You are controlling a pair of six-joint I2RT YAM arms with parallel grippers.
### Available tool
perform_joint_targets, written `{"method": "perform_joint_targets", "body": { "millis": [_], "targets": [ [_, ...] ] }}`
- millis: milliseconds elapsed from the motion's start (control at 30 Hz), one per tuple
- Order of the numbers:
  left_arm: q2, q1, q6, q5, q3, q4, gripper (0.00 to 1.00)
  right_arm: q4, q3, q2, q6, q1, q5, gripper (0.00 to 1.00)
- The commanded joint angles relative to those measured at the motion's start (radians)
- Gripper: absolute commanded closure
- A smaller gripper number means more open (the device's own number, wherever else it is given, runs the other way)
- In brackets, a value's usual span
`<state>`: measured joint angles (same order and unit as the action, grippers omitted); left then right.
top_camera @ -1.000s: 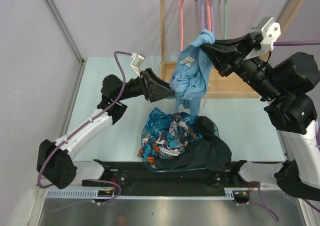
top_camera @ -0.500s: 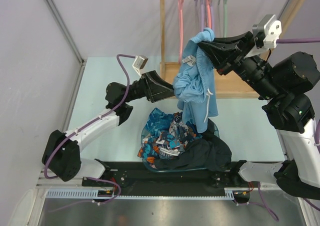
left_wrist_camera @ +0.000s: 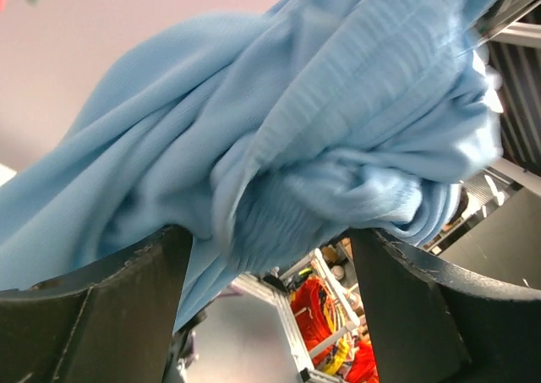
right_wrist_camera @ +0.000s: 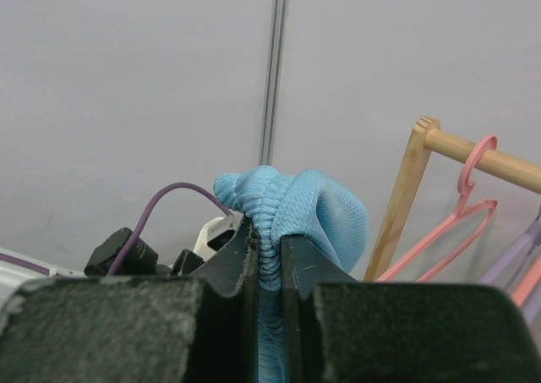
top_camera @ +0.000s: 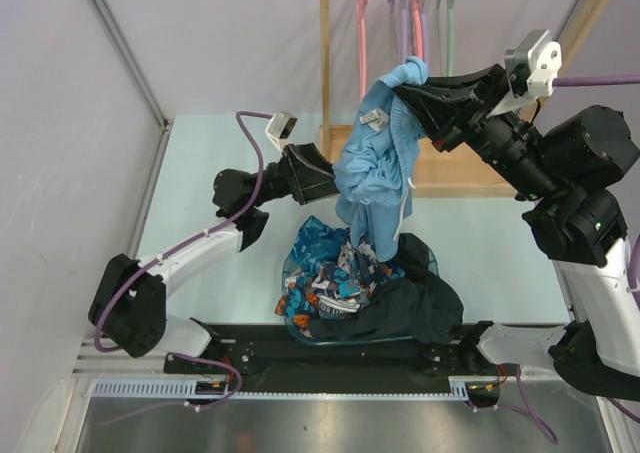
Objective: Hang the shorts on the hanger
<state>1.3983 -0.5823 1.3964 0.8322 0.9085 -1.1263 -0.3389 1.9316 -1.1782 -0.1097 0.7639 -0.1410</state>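
The right gripper (top_camera: 405, 95) pinched the shorts (top_camera: 378, 168) aloft by their waistband; the left gripper (top_camera: 333, 181) gaped wide at the fabric, clamping nothing

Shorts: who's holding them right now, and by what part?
The right gripper, jaws shut on a bunched ribbed fold at the top of the shorts, the rest hanging. The left gripper has its jaws open against the cloth, not pinching it.
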Motion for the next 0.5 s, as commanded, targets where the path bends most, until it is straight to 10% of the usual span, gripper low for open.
{"method": "perform_joint_targets", "body": {
  "millis": [0, 233, 267, 400, 467],
  "targets": [
    [0.007, 0.002, 0.044, -0.039, 0.089, -0.087, 0.2, 0.103, -0.04, 0.037, 0.044, 0.005, -0.014, 1.0],
    [0.028, 0.024, 0.017, 0.013, 0.15, 0.063, 0.77, 0.068, -0.074, 0.058, 0.045, 0.005, -0.008, 1.0],
    [0.006, 0.033, -0.041, 0.046, 0.177, 0.303, 0.97, 0.06, -0.074, 0.06, 0.024, 0.003, 0.001, 1.0],
    [-0.004, 0.102, -0.732, 0.041, 0.493, 1.449, 1.0, 0.012, -0.106, 0.103, -0.074, 0.002, 0.091, 1.0],
    [-0.016, 0.111, -1.13, -0.222, 0.668, 1.836, 1.0, -0.023, -0.146, 0.149, -0.103, -0.011, 0.138, 1.0]
  ]
}}
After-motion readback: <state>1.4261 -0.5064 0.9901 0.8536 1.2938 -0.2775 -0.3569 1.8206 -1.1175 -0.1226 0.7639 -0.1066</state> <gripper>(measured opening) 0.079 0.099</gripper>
